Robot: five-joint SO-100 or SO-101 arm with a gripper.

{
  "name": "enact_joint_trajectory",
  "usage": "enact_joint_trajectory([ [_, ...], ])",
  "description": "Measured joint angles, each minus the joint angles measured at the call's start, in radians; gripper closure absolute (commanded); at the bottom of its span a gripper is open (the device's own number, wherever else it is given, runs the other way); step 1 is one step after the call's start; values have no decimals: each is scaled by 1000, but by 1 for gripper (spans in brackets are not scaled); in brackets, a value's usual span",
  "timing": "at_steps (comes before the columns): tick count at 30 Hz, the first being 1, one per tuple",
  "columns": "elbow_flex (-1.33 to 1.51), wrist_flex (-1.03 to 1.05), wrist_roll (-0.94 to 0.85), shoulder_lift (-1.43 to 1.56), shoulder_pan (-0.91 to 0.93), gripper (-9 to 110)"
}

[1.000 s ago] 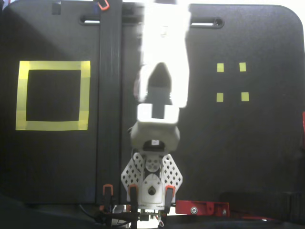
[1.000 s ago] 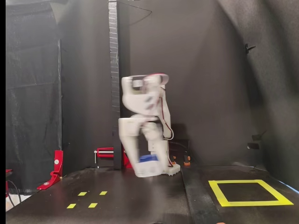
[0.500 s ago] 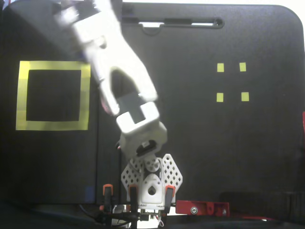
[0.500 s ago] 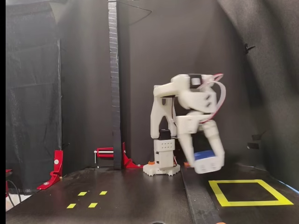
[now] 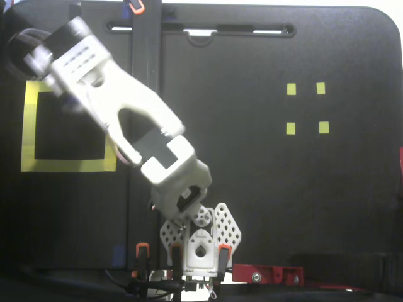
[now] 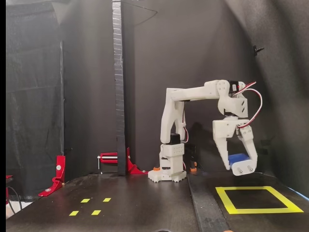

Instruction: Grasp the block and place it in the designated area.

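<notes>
From my side-on fixed view I see the gripper [image 6: 237, 166] hanging above the table with its jaws clamped on the block [image 6: 238, 158], a dark-blue piece showing between the white fingers. It is held in the air, clear of the surface, above the designated area [image 6: 227, 199], the yellow-tape square with the black interior.

In my top-down fixed view the white arm [image 5: 126, 119] reaches diagonally over that square [image 5: 28, 135] and covers its upper right corner; the block is hidden there under the arm. The four small yellow tape squares [image 5: 291, 89] lie well apart to the right. A red clamp [image 5: 267, 274] sits beside the arm's base. I can read no writing or labels anywhere.
</notes>
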Motion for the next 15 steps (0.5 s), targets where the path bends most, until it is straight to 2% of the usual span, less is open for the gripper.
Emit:
enact_joint_trajectory([
  [15, 0, -6, 18, -54, -46, 81],
])
